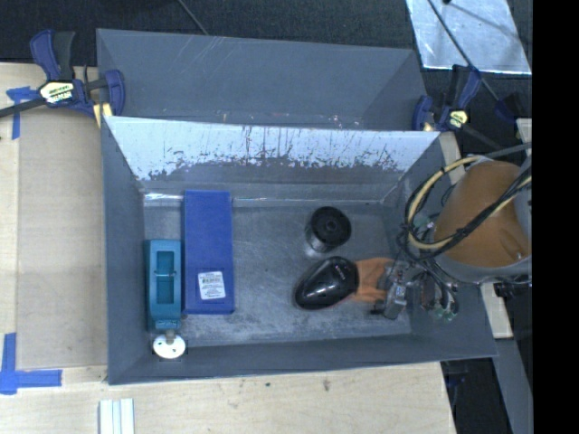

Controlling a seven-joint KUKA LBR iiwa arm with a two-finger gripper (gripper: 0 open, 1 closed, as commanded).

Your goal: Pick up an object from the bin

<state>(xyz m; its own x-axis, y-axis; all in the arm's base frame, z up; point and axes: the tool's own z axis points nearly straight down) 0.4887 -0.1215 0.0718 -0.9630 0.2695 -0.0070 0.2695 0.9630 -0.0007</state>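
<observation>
We see the grey metal bin [262,89] in the middle of the frame. The arm, with its orange-brown cover [479,224] and looped yellow and black cables [423,199], comes in at the right edge. The gripper [394,298] sits low at the lower right of the bin floor, close against the right wall. From this angle it reads as a dark cluster of small parts. We cannot tell whether it is apart or together, or whether anything is clamped in it.

Just left of the gripper lies a small orange block [369,277], flat and soft-edged; we cannot tell whether the gripper touches it. Touching the block's left end is a glossy black rounded object [324,284], shaped like a computer mouse, lying right of centre on the floor. Above it in the frame, near but apart, a short black cylinder [327,227] with a grey base stands upright.

Well apart from these, in the left part of the bin, lies a flat blue rectangular box [208,242] with a small white label, its length running top to bottom of the frame. Just beside it on the left, parallel to it, lies a teal plastic stapler-shaped thing [164,283]. Below that, at the lower left corner of the floor, sits a small white round disc [168,345].
</observation>
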